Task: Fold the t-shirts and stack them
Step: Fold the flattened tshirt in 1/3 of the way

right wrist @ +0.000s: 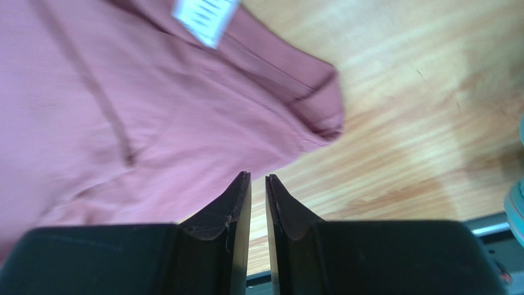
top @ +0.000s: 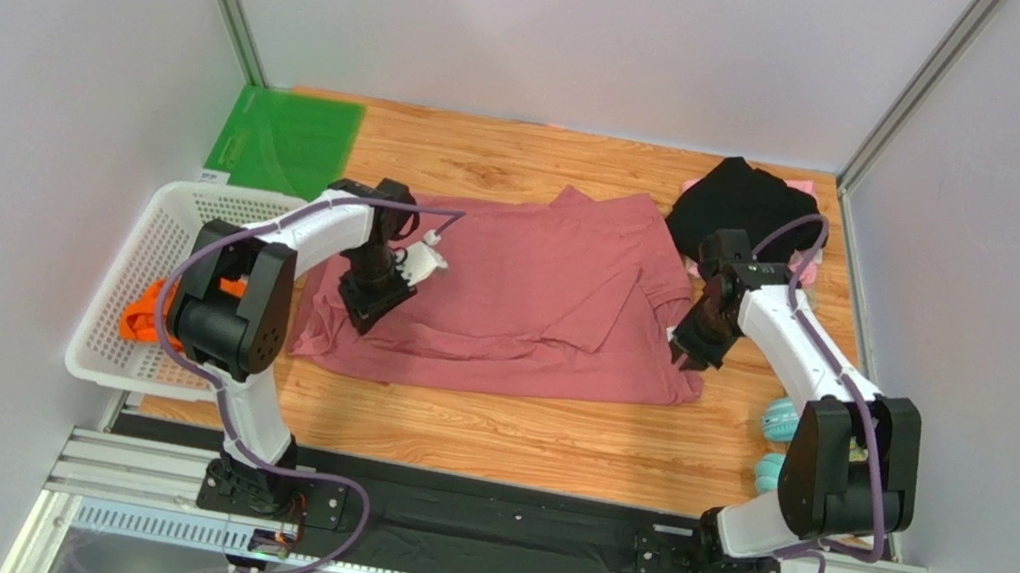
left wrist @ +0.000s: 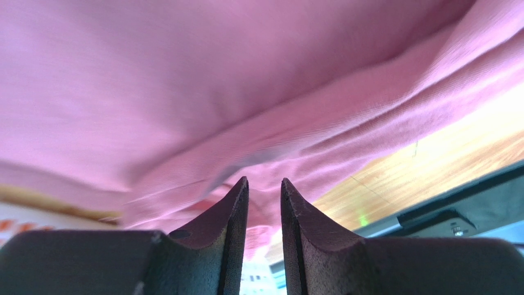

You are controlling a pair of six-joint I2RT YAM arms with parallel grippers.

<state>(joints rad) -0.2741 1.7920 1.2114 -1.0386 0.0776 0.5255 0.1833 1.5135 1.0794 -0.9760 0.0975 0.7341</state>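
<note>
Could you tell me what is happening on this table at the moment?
Both arms are at the dusty-rose t-shirt spread on the wooden table. The left gripper is empty above the shirt's left side. The right gripper, jaws nearly together, sits at its right edge; whether it grips is unclear. A black t-shirt lies back right, and a white basket stands left.

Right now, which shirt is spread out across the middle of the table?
The large dusty-rose shirt. The black shirt is bunched at the far right corner, and the orange shirt lies crumpled in the white basket on the left.
</note>
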